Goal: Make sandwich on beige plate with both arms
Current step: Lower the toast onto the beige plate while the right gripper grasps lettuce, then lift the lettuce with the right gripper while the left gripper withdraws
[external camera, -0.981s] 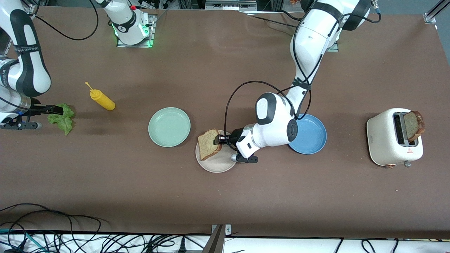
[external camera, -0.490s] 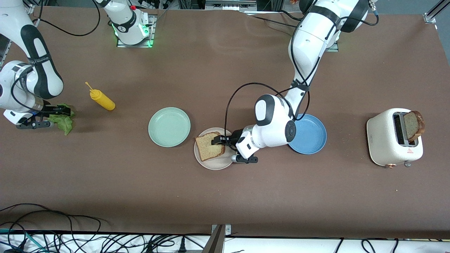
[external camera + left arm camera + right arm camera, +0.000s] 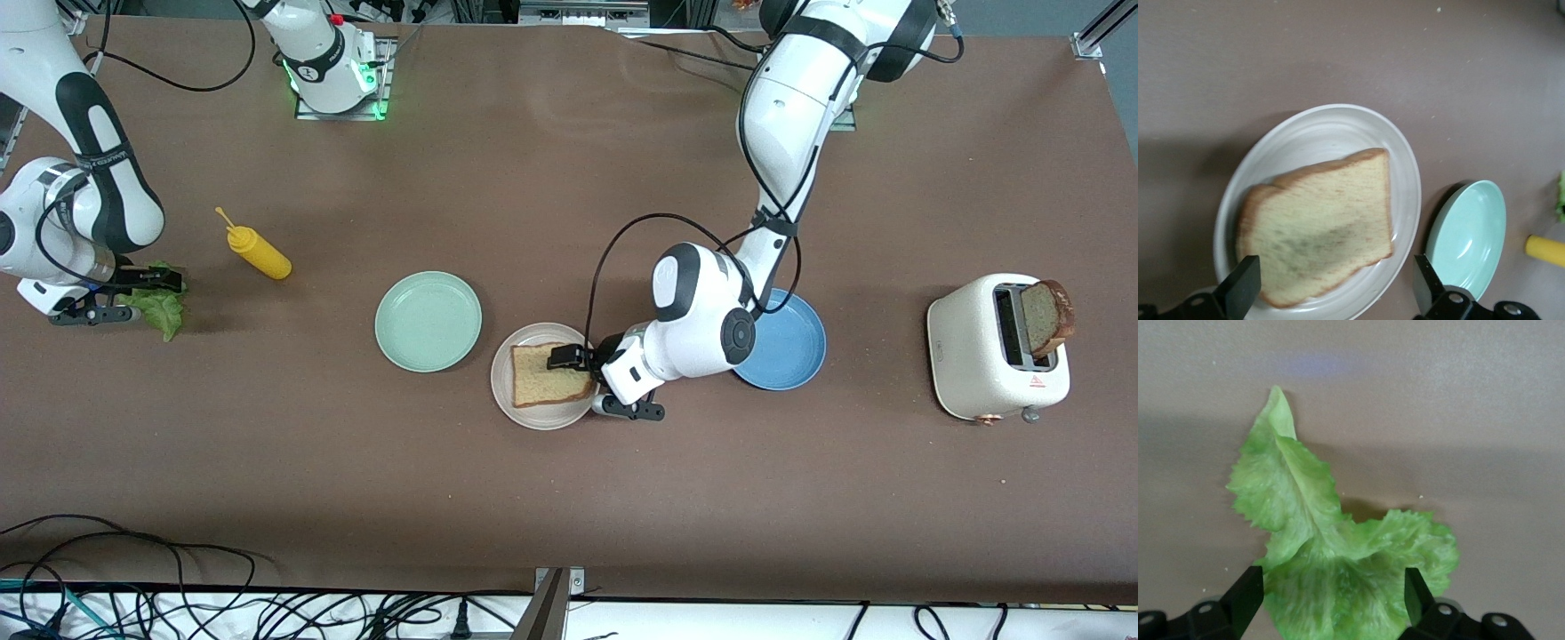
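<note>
Front view: the right gripper [image 3: 151, 283] is hanging jaws spread over the lettuce leaf [image 3: 162, 307] near the mustard bottle [image 3: 258, 252]. One bread slice [image 3: 548, 374] is lying on the beige plate [image 3: 533, 415], the left gripper [image 3: 569, 357] spread above it (apparently released). Lettuce and the toaster [image 3: 987, 356] slice [image 3: 1045, 317] are left to add.

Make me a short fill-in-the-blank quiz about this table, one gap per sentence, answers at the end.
1. The bread slice lies on the ____ plate.
2. The second slice stands in the ____.
3. The right pincer is open around the ____.
4. The left pincer, open, is over the beige plate, which sits between the mint plate and the ____ plate.

Answers: beige; toaster; lettuce; blue
</note>
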You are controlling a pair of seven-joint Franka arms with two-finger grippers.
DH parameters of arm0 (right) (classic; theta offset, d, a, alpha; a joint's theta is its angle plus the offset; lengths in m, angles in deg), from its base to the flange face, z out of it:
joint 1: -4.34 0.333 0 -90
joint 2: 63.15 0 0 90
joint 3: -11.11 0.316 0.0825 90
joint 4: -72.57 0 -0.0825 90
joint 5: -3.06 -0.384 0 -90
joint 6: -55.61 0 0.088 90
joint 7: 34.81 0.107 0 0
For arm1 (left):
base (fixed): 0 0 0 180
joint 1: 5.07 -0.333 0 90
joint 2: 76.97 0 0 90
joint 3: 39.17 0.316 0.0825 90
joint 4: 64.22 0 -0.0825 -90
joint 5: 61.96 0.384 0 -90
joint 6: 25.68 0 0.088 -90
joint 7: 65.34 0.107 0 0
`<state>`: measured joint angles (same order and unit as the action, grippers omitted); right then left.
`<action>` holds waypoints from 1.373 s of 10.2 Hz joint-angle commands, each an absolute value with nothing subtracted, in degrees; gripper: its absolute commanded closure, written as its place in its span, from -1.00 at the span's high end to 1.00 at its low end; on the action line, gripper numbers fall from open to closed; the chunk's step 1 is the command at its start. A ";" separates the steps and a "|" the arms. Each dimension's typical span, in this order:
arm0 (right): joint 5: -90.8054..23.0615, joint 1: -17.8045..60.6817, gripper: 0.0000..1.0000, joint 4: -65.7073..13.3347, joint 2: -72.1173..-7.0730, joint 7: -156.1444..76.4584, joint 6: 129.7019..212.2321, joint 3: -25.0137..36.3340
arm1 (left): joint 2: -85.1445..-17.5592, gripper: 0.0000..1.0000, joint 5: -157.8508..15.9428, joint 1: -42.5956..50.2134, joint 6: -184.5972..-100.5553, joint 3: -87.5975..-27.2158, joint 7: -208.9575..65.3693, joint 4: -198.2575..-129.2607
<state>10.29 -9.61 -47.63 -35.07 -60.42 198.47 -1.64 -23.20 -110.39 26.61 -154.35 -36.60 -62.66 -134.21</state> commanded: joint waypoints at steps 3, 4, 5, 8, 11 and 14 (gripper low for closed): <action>10.36 -10.69 -0.69 -47.84 -34.76 -61.00 199.05 -0.93 | -28.53 1.00 -97.15 21.05 -139.97 -36.36 -62.97 -134.01; 10.36 -10.69 -0.93 -47.84 -34.76 -60.83 199.05 -0.93 | -30.02 1.00 -93.64 19.21 -136.80 -36.36 -62.97 -133.83; 10.36 -10.69 -1.00 -47.75 -34.76 -60.65 198.96 -0.93 | -31.34 1.00 -91.25 17.19 -134.25 -36.44 -62.97 -133.74; 10.27 -10.60 -1.00 -44.87 -36.68 -60.56 194.78 -0.67 | -34.25 1.00 -83.18 13.14 -125.20 -35.40 -62.97 -133.92; 7.38 -9.82 -1.00 -31.63 -37.22 -60.21 174.07 1.00 | -39.43 1.00 -72.63 6.47 -116.49 -34.42 -62.88 -133.83; 6.40 -5.79 -1.00 -17.65 -37.22 -53.74 153.06 1.79 | -43.13 1.00 -63.38 0.39 -112.87 -33.64 -62.35 -133.83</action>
<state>7.32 -7.65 -24.16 -37.84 -57.44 161.64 1.31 -41.01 -66.58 1.91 -114.17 -33.75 -62.58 -132.77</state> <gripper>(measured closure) 0.956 0.000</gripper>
